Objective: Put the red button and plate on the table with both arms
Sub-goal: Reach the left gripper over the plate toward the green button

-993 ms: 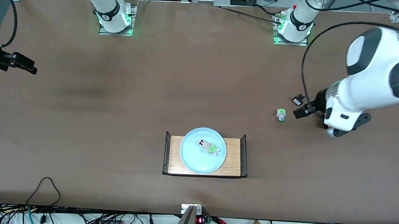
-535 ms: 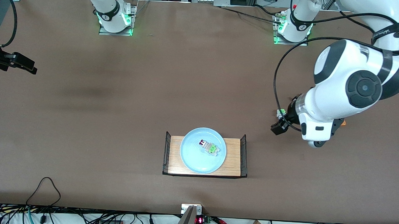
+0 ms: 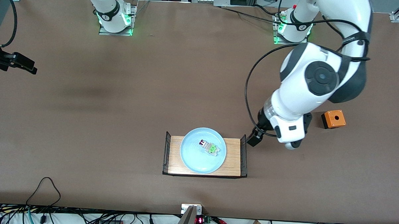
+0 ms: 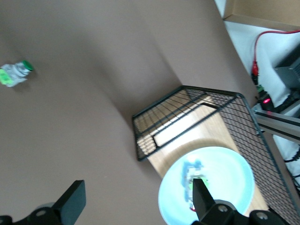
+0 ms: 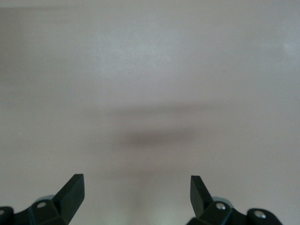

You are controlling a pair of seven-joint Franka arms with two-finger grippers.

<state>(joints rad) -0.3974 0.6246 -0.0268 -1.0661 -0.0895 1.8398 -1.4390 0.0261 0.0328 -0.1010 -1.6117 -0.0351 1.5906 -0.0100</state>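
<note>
A small wooden rack [image 3: 231, 159] with black wire ends sits near the table's camera-side edge, midway along. An orange box [image 3: 333, 118] with a hole rests toward the left arm's end. A green-and-silver switch [image 4: 14, 73] lies on bare tabletop.

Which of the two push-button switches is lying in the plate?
The red button, red-capped with a green block, lies in the plate; the green-and-silver switch sits on bare table.

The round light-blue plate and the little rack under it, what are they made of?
The round pale-blue plate looks like glazed ceramic or smooth plastic: its even surface shows faint rings and a soft sheen, so either is possible. The small rack has a light wooden board, with visible grain, and black wire-mesh ends that look like coated metal.
</note>
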